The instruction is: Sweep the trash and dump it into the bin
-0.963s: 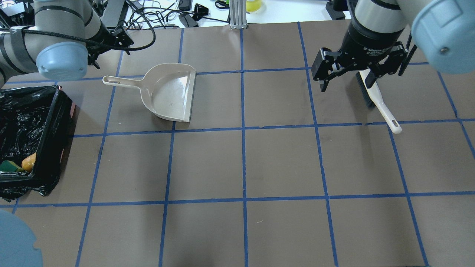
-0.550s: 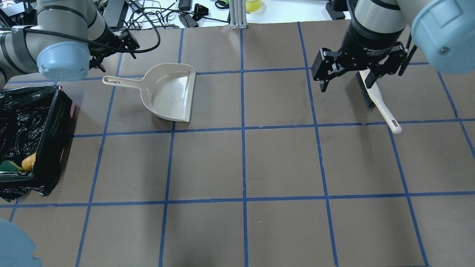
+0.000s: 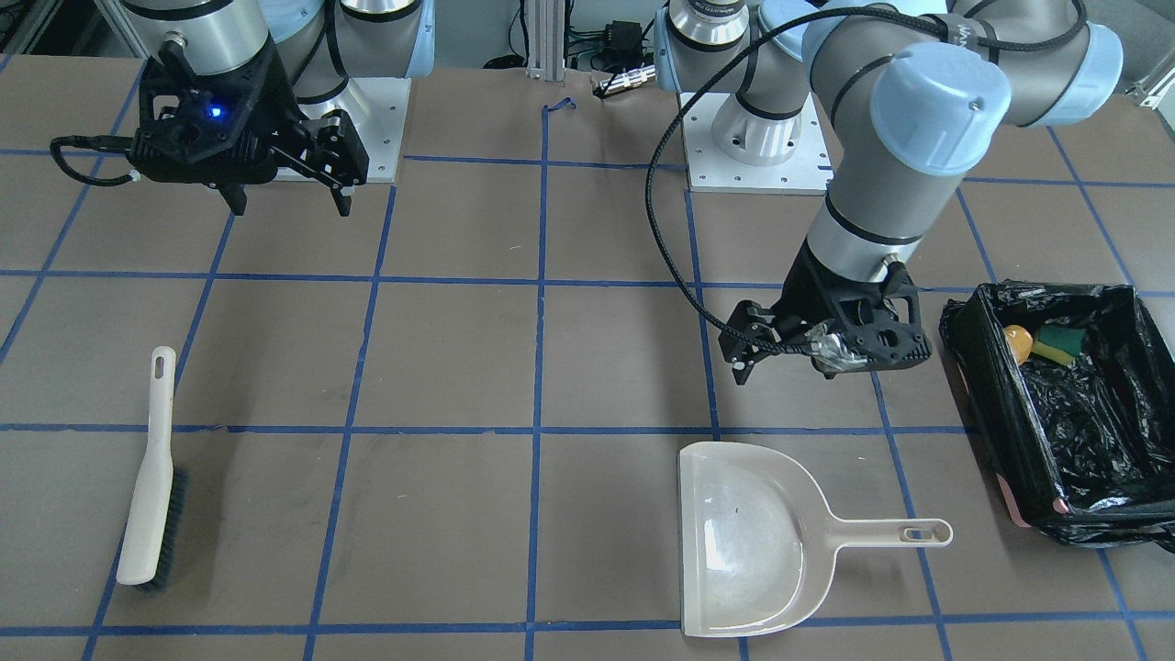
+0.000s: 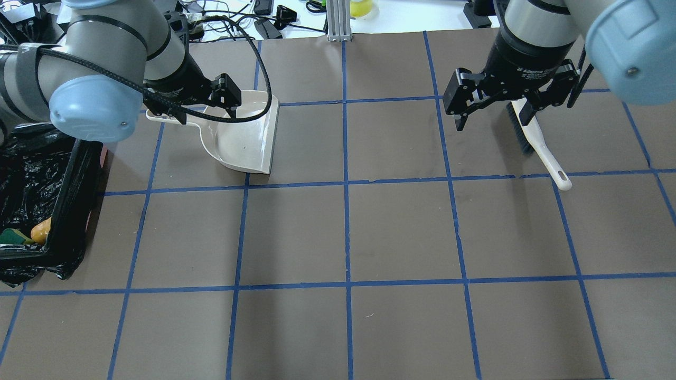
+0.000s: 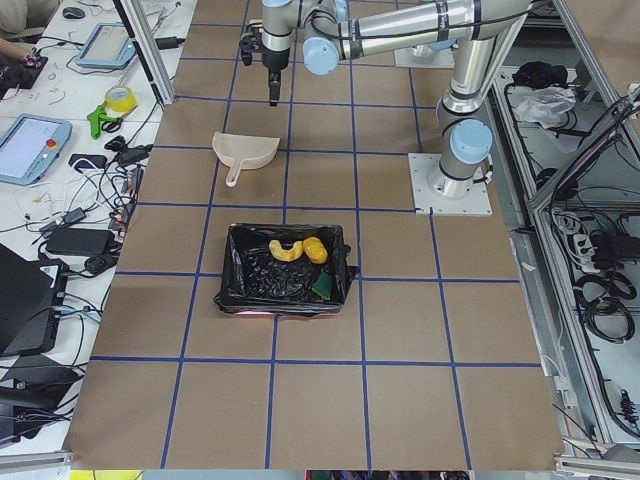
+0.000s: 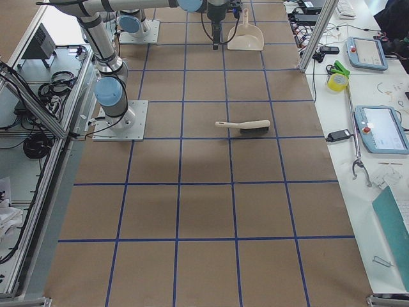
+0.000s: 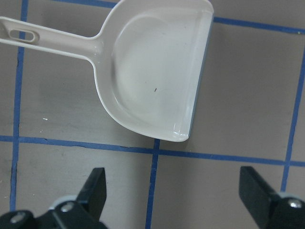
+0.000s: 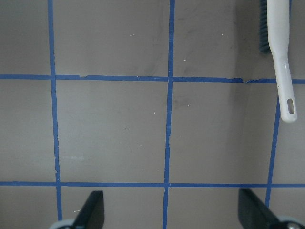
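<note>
The bin (image 3: 987, 395), lined with a black bag, stands at the table's left edge (image 4: 74, 195). An orange-brown lump (image 3: 1014, 341), a yellow-green wedge (image 3: 1060, 344) and a curved crescent (image 5: 285, 249) lie inside it. My left gripper (image 4: 203, 108) is open and empty, hovering over the beige dustpan (image 4: 243, 132) where its handle joins the pan. The left wrist view shows the empty dustpan (image 7: 152, 76) beyond my left gripper (image 7: 176, 195). My right gripper (image 4: 501, 113) is open and empty above bare table, left of the brush (image 4: 533, 134).
The white brush with black bristles lies flat at the back right, its handle pointing toward the robot (image 8: 281, 47). Cables and gear lie past the table's far edge (image 4: 237, 21). Blue tape lines grid the brown table (image 4: 347, 237).
My left arm has swung right, from the back left corner to above the dustpan's handle. The right arm, brush, dustpan and bin have not moved.
</note>
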You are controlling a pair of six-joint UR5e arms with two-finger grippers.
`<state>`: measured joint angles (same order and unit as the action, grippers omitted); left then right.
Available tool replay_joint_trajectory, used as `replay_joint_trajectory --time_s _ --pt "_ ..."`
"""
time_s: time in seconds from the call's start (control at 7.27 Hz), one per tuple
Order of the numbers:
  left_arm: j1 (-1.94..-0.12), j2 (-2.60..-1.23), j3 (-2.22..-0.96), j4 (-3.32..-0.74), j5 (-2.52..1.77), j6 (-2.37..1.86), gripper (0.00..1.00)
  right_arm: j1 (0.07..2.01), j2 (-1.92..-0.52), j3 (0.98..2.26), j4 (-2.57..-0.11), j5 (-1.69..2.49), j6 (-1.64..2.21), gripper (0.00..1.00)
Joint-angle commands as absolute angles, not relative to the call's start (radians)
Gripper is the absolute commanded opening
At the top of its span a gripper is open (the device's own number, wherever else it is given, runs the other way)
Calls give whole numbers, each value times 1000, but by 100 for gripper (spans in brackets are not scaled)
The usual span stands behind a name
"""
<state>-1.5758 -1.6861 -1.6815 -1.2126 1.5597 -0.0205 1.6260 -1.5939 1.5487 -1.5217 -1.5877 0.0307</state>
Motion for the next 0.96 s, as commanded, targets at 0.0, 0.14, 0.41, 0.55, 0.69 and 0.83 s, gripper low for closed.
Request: replay_joint_trajectory --time_s 0.0,0.14,0.41,0.55,0.69,0.83 --pt "-1583 -1614 -1697 -1349 1568 90 100 1626 -1594 1549 -1522 -1588 31 100" --pt "-1585 -1545 -1681 -1439 1559 91 100 1626 -1594 1548 -1522 -1588 31 100" --pt "-1595 -1487 -1680 -1443 1537 89 100 1628 -1594 1549 -1522 -1588 31 100" --pt "-1606 -1491 -1677 -1437 1551 87 100 1628 -1594 1549 -1522 -1588 31 100" --pt "-1609 -1493 -1661 -1427 1552 87 100 1628 -1594 1549 -1522 -1588 31 100" --pt "-1608 -1497 -1654 -1430 1558 89 100 1628 -1595 1549 -1522 -1588 31 100"
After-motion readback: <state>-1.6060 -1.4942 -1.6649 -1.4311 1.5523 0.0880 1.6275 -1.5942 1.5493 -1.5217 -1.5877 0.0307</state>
